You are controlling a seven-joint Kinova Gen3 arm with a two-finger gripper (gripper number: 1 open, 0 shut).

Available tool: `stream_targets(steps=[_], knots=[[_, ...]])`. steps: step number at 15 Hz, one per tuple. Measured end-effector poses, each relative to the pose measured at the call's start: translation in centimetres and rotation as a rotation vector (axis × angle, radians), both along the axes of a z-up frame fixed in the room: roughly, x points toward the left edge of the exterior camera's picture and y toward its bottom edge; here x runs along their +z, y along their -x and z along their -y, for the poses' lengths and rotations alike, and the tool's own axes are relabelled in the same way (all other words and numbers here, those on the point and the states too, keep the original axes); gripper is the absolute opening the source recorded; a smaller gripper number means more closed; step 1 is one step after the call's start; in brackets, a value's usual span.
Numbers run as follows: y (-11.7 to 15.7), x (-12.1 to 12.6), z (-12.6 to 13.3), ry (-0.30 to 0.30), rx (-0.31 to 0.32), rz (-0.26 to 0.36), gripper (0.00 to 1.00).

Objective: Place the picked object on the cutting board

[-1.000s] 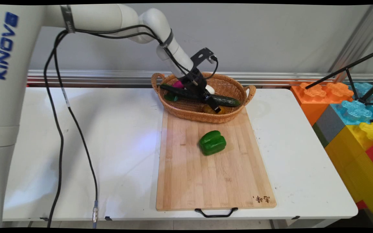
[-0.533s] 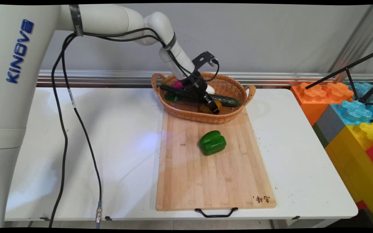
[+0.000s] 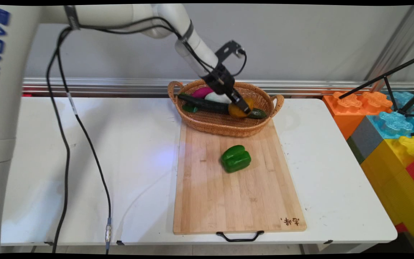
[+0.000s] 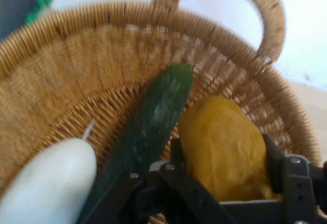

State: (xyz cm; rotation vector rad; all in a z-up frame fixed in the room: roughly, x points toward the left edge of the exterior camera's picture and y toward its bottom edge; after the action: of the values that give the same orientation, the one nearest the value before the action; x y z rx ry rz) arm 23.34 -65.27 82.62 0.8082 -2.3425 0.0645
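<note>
Inside basket: gripper-held yellow vegetable, cucumber

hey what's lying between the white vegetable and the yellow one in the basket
A long cucumber lies between the white vegetable and the yellow one held in the fingers; the hand view shows it best.

White arm, black cables, black claw.

You could see a small dark mark that looked like brush writing burned into the near right corner of the wooden cutting board, but you could not read it.
</note>
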Motion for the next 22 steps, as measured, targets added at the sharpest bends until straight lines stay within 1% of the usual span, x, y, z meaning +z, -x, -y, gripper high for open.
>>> stream_targets(steps=[2, 4, 7, 8, 10, 14, 15, 17, 18, 22], knots=[[-0.2, 2.4, -1.0, 0.047, -0.007, 0.008, 0.0], [-0.3, 4.9, -2.6, 0.077, -0.008, 0.014, 0.0], [0.1, 7.6, -5.9, 0.077, -0.013, 0.009, 0.0], [0.3, 8.0, -6.6, 0.073, -0.015, 0.007, 0.0], [1.1, 9.0, -9.9, 0.047, -0.027, 0.0, 0.0], [2.7, 9.3, -15.1, 0.01, -0.05, 0.008, 0.0], [2.9, 9.2, -15.9, 0.004, -0.055, 0.014, 0.0], [3.0, 8.9, -17.2, -0.001, -0.067, 0.033, 0.0], [2.8, 8.5, -18.0, -0.002, -0.078, 0.056, 0.0], [1.1, 6.8, -19.3, 0.005, -0.083, 0.13, 0.0]])
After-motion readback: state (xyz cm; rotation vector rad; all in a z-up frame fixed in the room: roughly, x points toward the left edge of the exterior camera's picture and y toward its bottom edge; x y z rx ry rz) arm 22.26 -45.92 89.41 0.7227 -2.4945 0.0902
